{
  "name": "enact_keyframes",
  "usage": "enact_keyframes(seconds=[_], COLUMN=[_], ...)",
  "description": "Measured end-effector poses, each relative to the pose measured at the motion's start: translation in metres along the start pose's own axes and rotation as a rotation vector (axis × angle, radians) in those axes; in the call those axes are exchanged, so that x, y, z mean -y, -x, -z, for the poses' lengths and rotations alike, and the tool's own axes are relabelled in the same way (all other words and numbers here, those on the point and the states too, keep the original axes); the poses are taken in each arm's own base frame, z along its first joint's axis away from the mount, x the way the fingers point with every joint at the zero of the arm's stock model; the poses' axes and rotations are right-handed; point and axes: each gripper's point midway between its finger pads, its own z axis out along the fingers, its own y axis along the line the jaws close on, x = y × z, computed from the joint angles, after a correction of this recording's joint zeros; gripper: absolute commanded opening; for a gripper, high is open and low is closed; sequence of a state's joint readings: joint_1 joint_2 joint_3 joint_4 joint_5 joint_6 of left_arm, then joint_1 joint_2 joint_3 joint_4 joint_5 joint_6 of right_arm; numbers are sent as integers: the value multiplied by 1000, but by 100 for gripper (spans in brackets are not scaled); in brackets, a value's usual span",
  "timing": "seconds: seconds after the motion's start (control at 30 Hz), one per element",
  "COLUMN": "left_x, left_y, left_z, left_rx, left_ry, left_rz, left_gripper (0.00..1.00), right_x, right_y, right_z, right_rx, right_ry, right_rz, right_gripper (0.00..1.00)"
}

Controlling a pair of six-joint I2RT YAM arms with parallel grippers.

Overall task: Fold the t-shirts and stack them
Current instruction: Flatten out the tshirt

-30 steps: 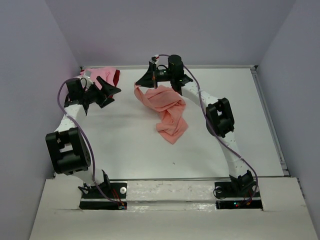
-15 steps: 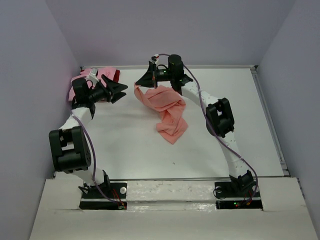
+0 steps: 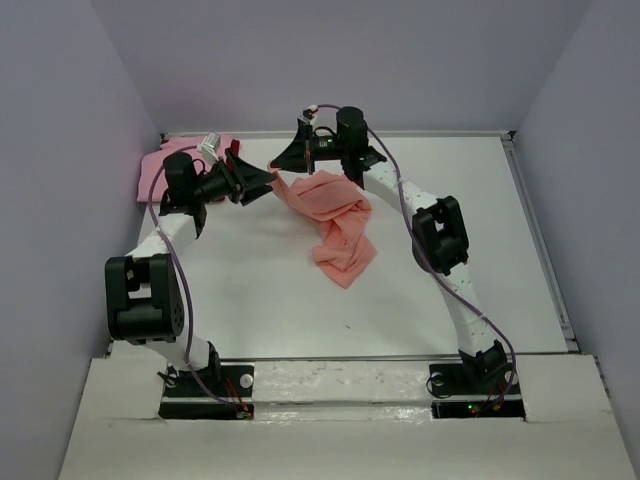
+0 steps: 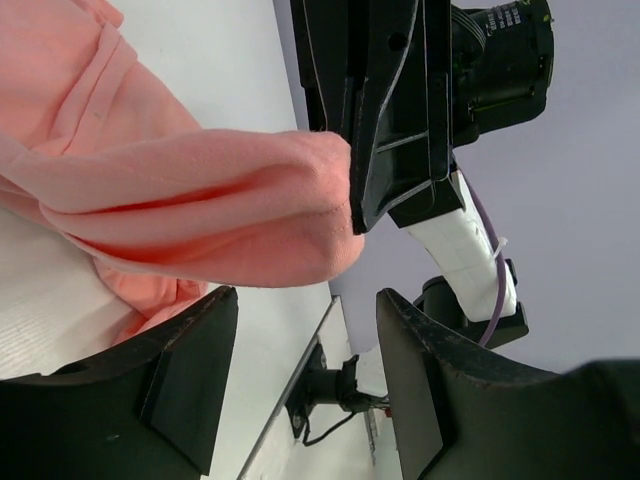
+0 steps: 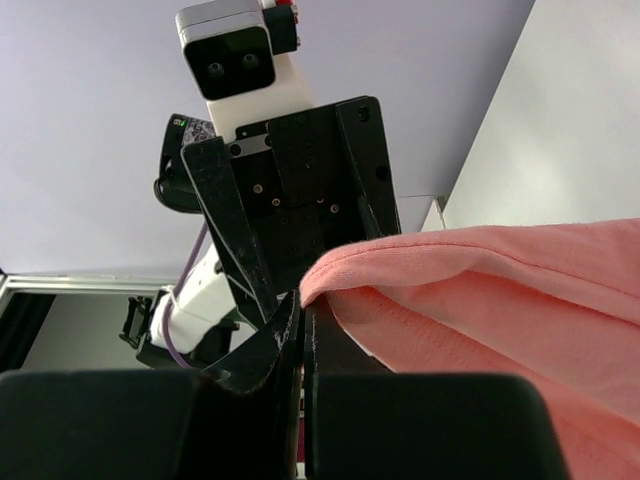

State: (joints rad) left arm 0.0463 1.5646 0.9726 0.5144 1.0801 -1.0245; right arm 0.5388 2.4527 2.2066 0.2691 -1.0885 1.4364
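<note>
1. Two arm bases sit at the bottom edge of the top view, the left arm base [image 3: 205,382] and the right arm base [image 3: 480,375], both at the near rim of the white table [image 3: 250,295]. Both arms reach up the frame and bend inward toward its upper centre.
2. One salmon-orange t-shirt [image 3: 338,230] lies crumpled just above the middle of the frame. Its lower end is bunched in a heap. Its upper end runs up and to the left, to the spot where both grippers meet.
3. Right gripper [image 5: 302,318]: the fingers are pressed together with no gap, pinching a folded edge of the salmon-orange t-shirt. In the right wrist view the cloth spreads from the pinch toward the right side of the frame. The left wrist view shows the same pinch at the upper centre, with the fold bulging out to the left of it.
4. Left gripper [image 4: 305,300]: the fingers stand wide apart and nothing lies between them. The pinched fold hangs just beyond the tips, in line with the gap. Whether the tips touch the cloth cannot be told. In the top view this gripper points right, tip to tip with the right gripper.
5. One lighter pink t-shirt [image 3: 165,165] lies at the upper left corner of the table, close to the far wall [image 3: 350,60]. It is partly hidden behind the left wrist and lies apart from the salmon-orange t-shirt.
</note>
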Motion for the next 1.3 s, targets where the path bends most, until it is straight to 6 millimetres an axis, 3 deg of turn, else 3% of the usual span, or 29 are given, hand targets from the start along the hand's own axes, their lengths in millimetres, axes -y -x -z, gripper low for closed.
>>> enact_keyframes(seconds=[0.23,0.37,0.43,0.47,0.57,0.7,0.87,1.07,1.3], left_x=[-3,-5,-7,-6,-14,-21,-25,-28,-18], left_y=[-2,9,16,19,22,15,-1,-18,-8], left_z=[-6,-11,-12,-12,-8,-6,-13,-20,-13], left_rx=[-4,9,24,29,37,19,-41,-96,-51], left_ry=[18,76,110,125,189,245,261,282,338], left_rz=[-70,-158,-212,-247,-331,-434,-530,-576,-643], left_gripper=[71,69,73,80,83,81,67,63,65], right_x=[-2,-3,-3,-3,-3,-3,-5,-12,-11], right_y=[0,0,0,0,1,0,2,4,4], right_z=[0,0,0,0,0,0,-1,-1,-2], right_rx=[1,1,1,1,1,1,0,1,1], right_ry=[3,3,3,3,3,4,8,20,19], right_rz=[2,-3,-5,-5,-5,-8,-14,-5,-12], right_gripper=[0,0,0,0,0,0,0,0,0])
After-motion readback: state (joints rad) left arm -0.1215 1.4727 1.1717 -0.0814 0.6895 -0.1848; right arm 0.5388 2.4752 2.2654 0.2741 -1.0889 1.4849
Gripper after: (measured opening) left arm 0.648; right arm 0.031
